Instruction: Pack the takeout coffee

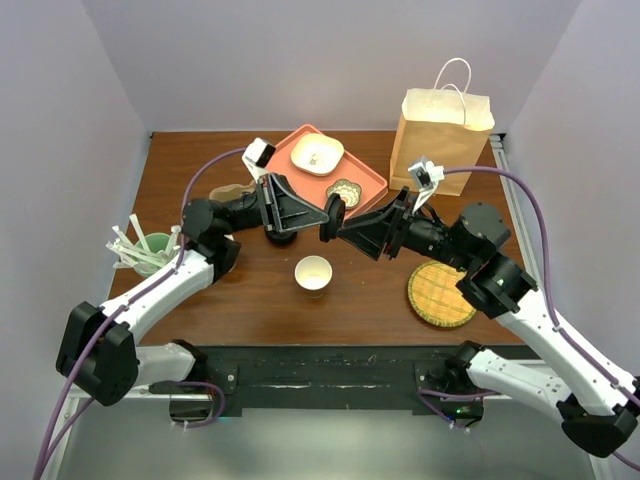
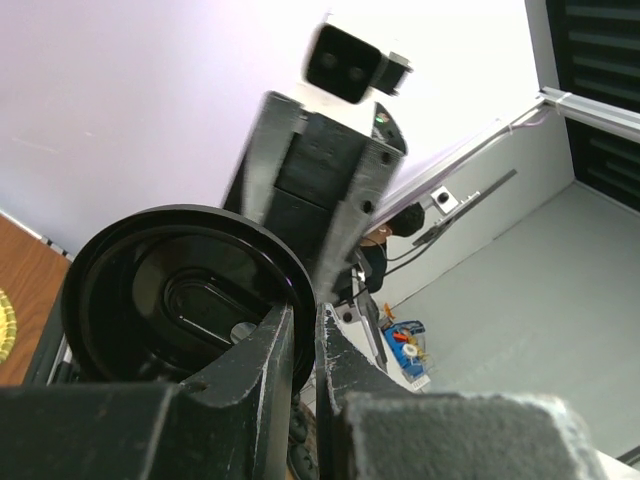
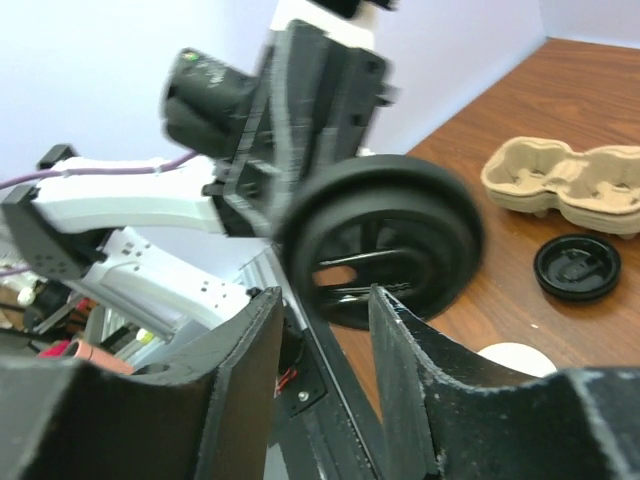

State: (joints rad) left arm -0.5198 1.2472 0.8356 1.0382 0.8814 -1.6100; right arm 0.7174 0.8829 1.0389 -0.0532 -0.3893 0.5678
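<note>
While the left gripper [image 2: 305,318] is pinching tight on the rim of a loose black lid [image 2: 180,295], it's holding that disc up on edge in mid-air above the middle of the table [image 1: 250,295], hollow underside turned toward its own wrist camera. Facing it nose to nose from the other side, the right gripper [image 3: 325,312] is standing with its fingers [image 3: 245,370] apart and the lid's lower edge is showing in the gap between them. That view is smeared, but those fingers aren't actually biting on the lid, just flanking it. Down on the wood, a second black lid [image 3: 578,268] is lying flat just beside a moulded pulp cup carrier [image 3: 565,180]. Nearer the front edge, a lidless paper cup [image 1: 313,272] is standing upright, cream-white inside, clear of both grippers. Behind the meeting point, an orange tray [image 1: 372,183] is sitting with a white dish [image 1: 317,153] on it. A tall brown paper bag [image 1: 440,140] with white handles is standing upright at the far right corner. A round woven mat [image 1: 440,295] is lying partly under the right arm, and a green cup of white sticks [image 1: 145,250] is sitting at the left edge. As for the takeout coffee itself, I can't tell where it is from any of these views.
</note>
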